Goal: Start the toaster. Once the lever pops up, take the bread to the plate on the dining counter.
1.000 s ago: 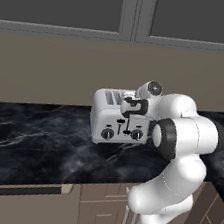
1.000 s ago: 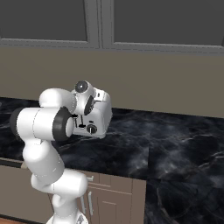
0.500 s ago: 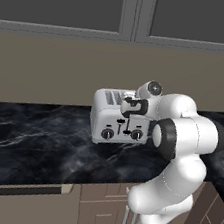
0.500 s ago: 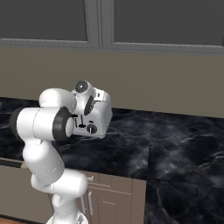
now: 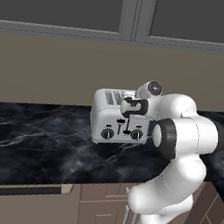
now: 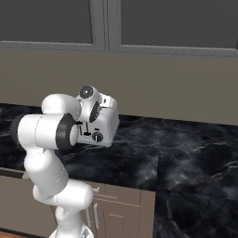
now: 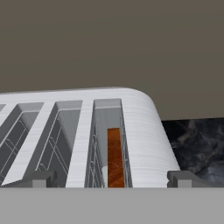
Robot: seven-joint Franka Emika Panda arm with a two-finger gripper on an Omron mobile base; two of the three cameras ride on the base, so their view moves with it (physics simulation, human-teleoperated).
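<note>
Silver-white, the toaster (image 5: 117, 117) sat on the black marble tabletop (image 5: 39, 144) against the wall, and you had the claw (image 7: 111, 178) just above its front edge, both fingertips (image 7: 39, 178) spread wide and holding nothing. Looking along the hand, you could see the bread (image 7: 114, 158) sunk on edge in the rightmost slot, between the wire guides. From the left base camera, the two black knobs (image 5: 108, 133) and the slide levers (image 5: 120, 126) faced you, the wrist above them.
</note>
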